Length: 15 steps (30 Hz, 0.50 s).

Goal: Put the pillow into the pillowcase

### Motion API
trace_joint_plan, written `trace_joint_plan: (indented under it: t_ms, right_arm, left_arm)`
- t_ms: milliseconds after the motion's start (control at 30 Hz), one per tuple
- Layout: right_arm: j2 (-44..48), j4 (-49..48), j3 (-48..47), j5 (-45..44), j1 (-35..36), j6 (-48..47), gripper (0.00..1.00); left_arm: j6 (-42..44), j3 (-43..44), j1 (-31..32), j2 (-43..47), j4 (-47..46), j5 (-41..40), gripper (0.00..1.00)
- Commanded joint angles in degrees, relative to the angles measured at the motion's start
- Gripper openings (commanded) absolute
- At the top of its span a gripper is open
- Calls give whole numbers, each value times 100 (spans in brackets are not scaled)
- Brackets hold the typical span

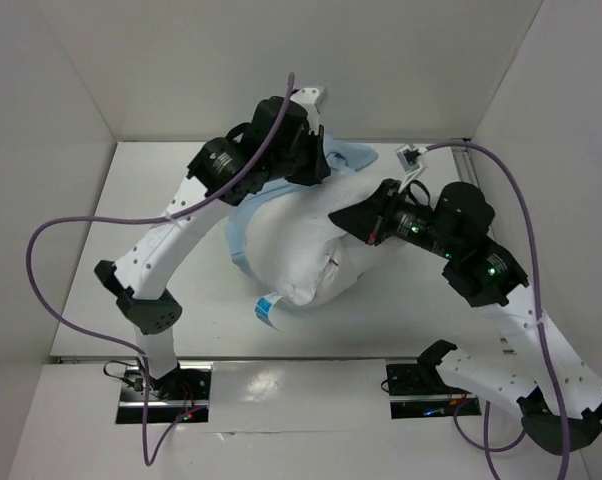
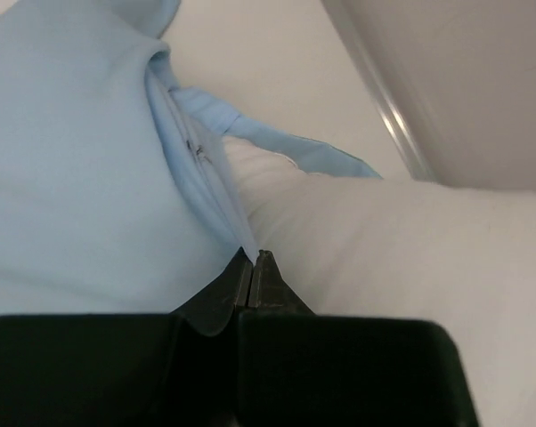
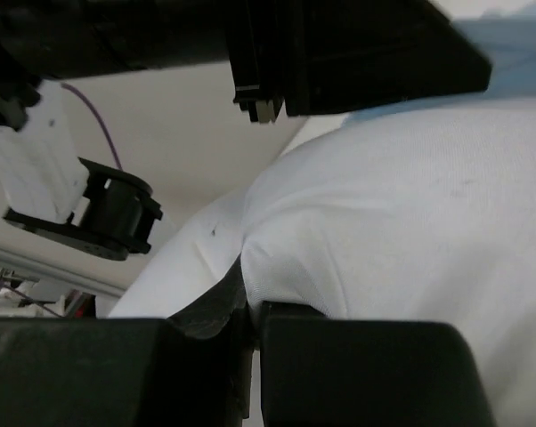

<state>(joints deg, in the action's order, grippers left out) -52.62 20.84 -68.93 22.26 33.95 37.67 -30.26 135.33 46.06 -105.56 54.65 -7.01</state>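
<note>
White-walled bay, white table (image 1: 411, 315). Left fingers (image 2: 241, 283) are pressed together, pinching the hem of the light-blue pillowcase (image 2: 72, 178) at the far side. Right fingers (image 3: 216, 307) are closed on a tuck of the pillow (image 3: 402, 231), on its right flank. The pillow is held up over mid-table with its far end at the case mouth; depth unclear. The near corner with the label (image 1: 268, 310) is bare.

Judgement: the pillow is light, plump and springy. The case is limp and thin, and may slip. Best holds are the case's open hem and a pillow corner or gathered fold.

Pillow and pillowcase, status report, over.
Left gripper shut on pillowcase edge. Right gripper shut on pillow fabric. Pillow mostly bare, near end uncovered. Nothing seen blocking.
</note>
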Motion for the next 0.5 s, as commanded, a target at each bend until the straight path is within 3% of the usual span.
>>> trace_joint_plan:
  t_ms: [0, 133, 233, 367, 467]
  right_arm:
    - [172, -353, -245, -888, -47, -515, 0]
    - [392, -247, 334, -1259, -47, -436, 0]
    - [323, -466, 880, -1084, -47, -182, 0]
    - [-72, -1727, 1311, -618, -47, 12, 0]
    - [-608, -2162, 1032, -486, 15, -137, 0]
  left_arm:
    - [-252, 74, 420, 765, -517, 402, 0]
    - [-183, 133, 614, 615, -517, 323, 0]
    - [55, 520, 991, 554, -447, -203, 0]
    - [240, 758, 1177, 720, -666, -504, 0]
    - [512, 758, 1335, 843, -912, -556, 0]
